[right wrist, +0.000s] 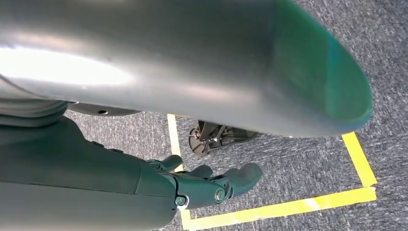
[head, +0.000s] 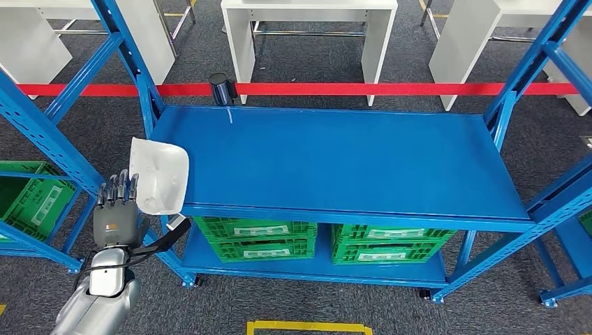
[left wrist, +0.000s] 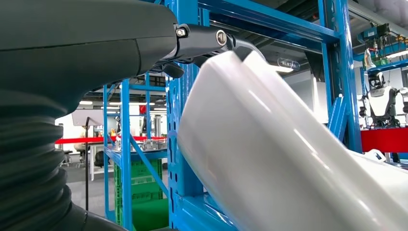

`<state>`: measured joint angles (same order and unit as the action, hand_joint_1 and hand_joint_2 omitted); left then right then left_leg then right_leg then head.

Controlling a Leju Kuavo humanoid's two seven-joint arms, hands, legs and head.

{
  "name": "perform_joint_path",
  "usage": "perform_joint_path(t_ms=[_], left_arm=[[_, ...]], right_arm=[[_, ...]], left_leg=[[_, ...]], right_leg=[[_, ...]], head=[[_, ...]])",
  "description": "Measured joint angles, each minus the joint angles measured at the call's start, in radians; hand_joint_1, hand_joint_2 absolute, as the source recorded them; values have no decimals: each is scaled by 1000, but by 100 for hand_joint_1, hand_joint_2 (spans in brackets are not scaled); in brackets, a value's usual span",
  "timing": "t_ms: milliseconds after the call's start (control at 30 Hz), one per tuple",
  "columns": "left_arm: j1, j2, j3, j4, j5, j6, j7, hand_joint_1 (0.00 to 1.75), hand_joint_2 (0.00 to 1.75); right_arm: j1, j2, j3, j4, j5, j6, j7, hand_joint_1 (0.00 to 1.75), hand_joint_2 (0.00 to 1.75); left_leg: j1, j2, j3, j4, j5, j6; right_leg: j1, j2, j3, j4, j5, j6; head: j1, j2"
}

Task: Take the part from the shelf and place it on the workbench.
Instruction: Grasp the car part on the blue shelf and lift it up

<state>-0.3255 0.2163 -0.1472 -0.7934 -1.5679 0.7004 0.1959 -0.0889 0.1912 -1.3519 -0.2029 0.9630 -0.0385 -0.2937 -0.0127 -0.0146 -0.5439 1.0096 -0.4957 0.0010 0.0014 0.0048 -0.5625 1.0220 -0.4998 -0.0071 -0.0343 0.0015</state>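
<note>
One white part (head: 160,175) in play: we see it in the head view at the left end of the blue shelf (head: 335,157), hanging over that shelf's left front corner, with our left hand (head: 117,208) grasping it, fingers upright against its left side. We cannot tell from that view whether the part's far edge touches the shelf top or sits just above it. The left wrist view adds what the head view lacks: the part (left wrist: 288,159) is a smooth, glossy curved shell seen close up, tilted, with dark fingers (left wrist: 202,41) lying along its upper edge and a blue upright of the rack (left wrist: 185,125) right behind it. Past that upright the same view picks up a green crate (left wrist: 146,185), a red barrier tape (left wrist: 79,140) and another humanoid robot (left wrist: 382,103) well off to the side. Head view gives us the layout instead: two stacks of green crates (head: 255,239) on the lower level under the shelf top, another green crate (head: 31,199) in the neighbouring rack to the left, red tape (head: 349,88) across the back with white tables (head: 311,28) beyond. Our right hand (right wrist: 207,185) hangs low over grey carpet, fingers loosely curled around nothing, near the yellow floor tape (right wrist: 284,208).
</note>
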Motion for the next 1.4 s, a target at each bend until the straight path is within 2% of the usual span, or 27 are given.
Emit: perform_joint_path(t_ms=[33,100,167,267,400,433,567,1167,1200,1233,1267,1333,1400], left_arm=[[0,0,0,1,0,0,0,63,175],[0,0,0,2,0,0,-3,150,175],[0,0,0,3,0,0,-6,175,175],[0,0,0,4,0,0,-10,174,175],[0,0,0,4,0,0,-10,154,175],[0,0,0,5,0,0,-9,154,175],[-1,0,0,6,0,0,-2,175,175],[-2,0,0,10,0,1,-7,175,175],[-2,0,0,10,0,1,-5,171,175],[-2,0,0,10,0,1,-3,149,175],[-2,0,0,10,0,1,-2,121,175],[-3,0,0,10,0,1,1,38,175],[-3,0,0,10,0,1,5,1,175]], right_arm=[[0,0,0,0,0,0,-1,0,0],[0,0,0,0,0,0,-3,0,0],[0,0,0,0,0,0,-4,0,0],[0,-1,0,0,0,0,-2,0,0],[0,-1,0,0,0,0,4,0,0],[0,-1,0,0,0,0,4,0,0],[0,-1,0,0,0,0,3,0,0],[0,-2,0,0,-1,0,1,0,0],[0,-2,0,0,-2,0,1,0,0],[0,-2,0,0,-2,0,1,0,0],[0,-2,0,0,-2,0,1,0,0],[0,-2,0,0,-2,0,0,0,0],[0,-2,0,0,-2,0,-1,0,0]], left_leg=[[0,0,0,0,0,0],[0,0,0,0,0,0],[0,0,0,0,0,0],[0,0,0,0,0,0],[0,0,0,0,0,0],[0,0,0,0,0,0],[0,0,0,0,0,0],[0,0,0,0,0,0],[0,0,0,0,0,0],[0,0,0,0,0,0],[0,0,0,0,0,0],[0,0,0,0,0,0],[0,0,0,0,0,0]], right_leg=[[0,0,0,0,0,0],[0,0,0,0,0,0],[0,0,0,0,0,0],[0,0,0,0,0,0],[0,0,0,0,0,0],[0,0,0,0,0,0],[0,0,0,0,0,0],[0,0,0,0,0,0],[0,0,0,0,0,0],[0,0,0,0,0,0],[0,0,0,0,0,0],[0,0,0,0,0,0],[0,0,0,0,0,0]], head=[[0,0],[0,0],[0,0],[0,0],[0,0],[0,0],[0,0],[0,0],[0,0],[0,0],[0,0],[0,0],[0,0]])
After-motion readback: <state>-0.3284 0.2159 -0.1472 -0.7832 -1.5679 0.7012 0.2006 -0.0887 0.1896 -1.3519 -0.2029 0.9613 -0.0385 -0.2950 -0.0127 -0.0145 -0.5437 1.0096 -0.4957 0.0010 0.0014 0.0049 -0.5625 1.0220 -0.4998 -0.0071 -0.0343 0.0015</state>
